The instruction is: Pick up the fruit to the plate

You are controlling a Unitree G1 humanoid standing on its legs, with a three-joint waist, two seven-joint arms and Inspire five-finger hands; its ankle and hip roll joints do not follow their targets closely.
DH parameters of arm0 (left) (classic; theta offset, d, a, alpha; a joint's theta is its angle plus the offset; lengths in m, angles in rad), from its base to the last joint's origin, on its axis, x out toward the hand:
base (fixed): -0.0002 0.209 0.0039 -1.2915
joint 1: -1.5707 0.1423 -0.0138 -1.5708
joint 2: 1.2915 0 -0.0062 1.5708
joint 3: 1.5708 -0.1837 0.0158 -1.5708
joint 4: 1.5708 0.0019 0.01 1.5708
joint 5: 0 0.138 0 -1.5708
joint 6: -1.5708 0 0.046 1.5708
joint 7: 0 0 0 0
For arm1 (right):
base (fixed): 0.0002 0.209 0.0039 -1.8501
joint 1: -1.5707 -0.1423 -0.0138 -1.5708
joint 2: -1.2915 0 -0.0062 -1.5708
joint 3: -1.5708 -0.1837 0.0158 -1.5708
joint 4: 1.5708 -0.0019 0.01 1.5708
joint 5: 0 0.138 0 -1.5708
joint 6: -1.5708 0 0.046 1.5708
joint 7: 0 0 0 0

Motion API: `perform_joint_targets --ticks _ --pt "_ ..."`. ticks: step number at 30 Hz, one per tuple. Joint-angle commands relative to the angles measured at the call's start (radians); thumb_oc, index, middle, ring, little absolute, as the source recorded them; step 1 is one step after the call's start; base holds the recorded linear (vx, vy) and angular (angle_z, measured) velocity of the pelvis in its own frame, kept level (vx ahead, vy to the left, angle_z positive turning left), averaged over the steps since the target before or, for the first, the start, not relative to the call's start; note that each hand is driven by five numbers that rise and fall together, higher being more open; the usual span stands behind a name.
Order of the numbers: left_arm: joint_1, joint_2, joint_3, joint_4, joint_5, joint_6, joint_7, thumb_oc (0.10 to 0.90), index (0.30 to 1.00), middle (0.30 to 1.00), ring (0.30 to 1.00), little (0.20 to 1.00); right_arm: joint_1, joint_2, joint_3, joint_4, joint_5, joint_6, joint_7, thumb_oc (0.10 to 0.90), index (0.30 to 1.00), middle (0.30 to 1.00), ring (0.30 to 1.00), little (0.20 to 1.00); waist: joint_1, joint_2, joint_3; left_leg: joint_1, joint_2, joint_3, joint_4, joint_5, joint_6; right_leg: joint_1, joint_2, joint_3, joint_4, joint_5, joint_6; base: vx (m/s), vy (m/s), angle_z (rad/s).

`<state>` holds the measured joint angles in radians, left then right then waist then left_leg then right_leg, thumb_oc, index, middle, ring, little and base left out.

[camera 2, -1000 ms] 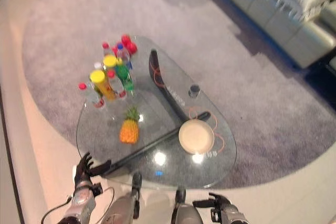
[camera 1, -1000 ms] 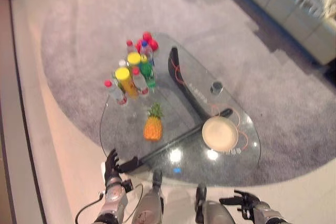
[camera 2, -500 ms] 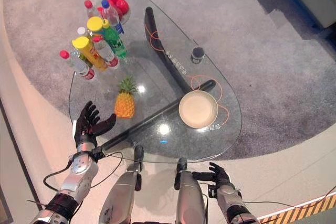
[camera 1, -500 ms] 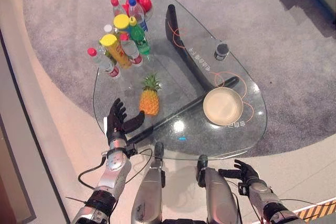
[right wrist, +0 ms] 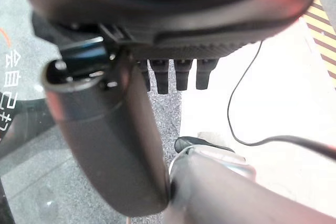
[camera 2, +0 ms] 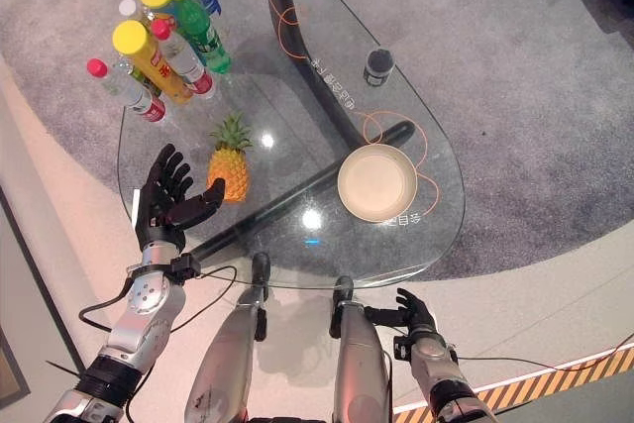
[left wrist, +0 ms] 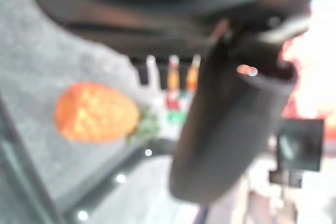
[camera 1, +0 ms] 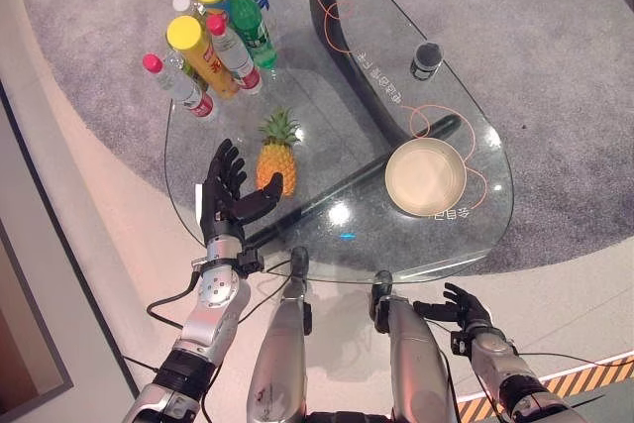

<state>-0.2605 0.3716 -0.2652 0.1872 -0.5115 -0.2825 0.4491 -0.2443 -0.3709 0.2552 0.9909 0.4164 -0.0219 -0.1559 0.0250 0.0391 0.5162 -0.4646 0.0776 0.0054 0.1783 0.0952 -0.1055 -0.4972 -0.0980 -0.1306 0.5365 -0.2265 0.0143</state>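
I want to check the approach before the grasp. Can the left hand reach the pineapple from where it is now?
Probably yes. The left hand is open beside the pineapple, thumb pointing toward it, with only bare glass table between them. The bottles stand beyond the fruit, out of the way.

Bottles (camera 1: 213, 42) cluster on the glass table (camera 1: 327, 245)
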Motion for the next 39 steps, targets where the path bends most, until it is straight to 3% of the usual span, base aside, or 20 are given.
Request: perform_joint_targets --ticks 1,11,24,39 --pt "-0.077 0.058 0.022 -0.057 0.091 -0.058 0.034 0.8 0.9 0.9 0.9 0.9 0.098 0.003 0.098 0.017 -0.003 0.053 -0.02 0.8 0.9 0.9 0.9 0.9 -0.025 -0.07 0.004 -0.072 -0.053 0.04 0.228 -0.075 0.057 0.04 0.003 -0.005 -0.276 0.253 0.022 0.03 0.02 -0.03" --pt "-0.208 0.11 0.032 0.237 0.161 -0.084 0.115 0.8 0.9 0.9 0.9 0.9 0.087 -0.013 0.137 -0.023 0.021 0.08 -0.012 0.8 0.9 0.9 0.9 0.9 -0.059 -0.1 0.004 -0.12 -0.045 0.071 0.231 -0.108 0.06 -0.037 0.005 0.03 -0.263 0.265 0.035 0.0 0.023 -0.03" --pt "-0.284 0.103 0.034 0.335 0.165 -0.068 0.131 0.8 0.9 0.9 0.9 0.9 0.086 -0.003 0.134 -0.054 0.071 0.066 -0.003 0.8 0.9 0.9 0.9 0.9 -0.079 -0.12 0.004 -0.165 -0.047 0.082 0.229 -0.118 0.061 -0.096 0.001 0.032 -0.258 0.278 0.047 0.0 0.003 0.0" --pt "-0.337 0.103 0.001 0.377 0.161 -0.073 0.119 0.8 0.9 0.9 0.9 0.9 0.073 -0.013 0.144 -0.081 0.084 0.068 0.007 0.8 0.9 0.9 0.9 0.9 -0.096 -0.118 0.004 -0.197 -0.056 0.094 0.212 -0.113 0.061 -0.148 -0.005 0.039 -0.26 0.291 0.054 0.0 0.0 0.0"
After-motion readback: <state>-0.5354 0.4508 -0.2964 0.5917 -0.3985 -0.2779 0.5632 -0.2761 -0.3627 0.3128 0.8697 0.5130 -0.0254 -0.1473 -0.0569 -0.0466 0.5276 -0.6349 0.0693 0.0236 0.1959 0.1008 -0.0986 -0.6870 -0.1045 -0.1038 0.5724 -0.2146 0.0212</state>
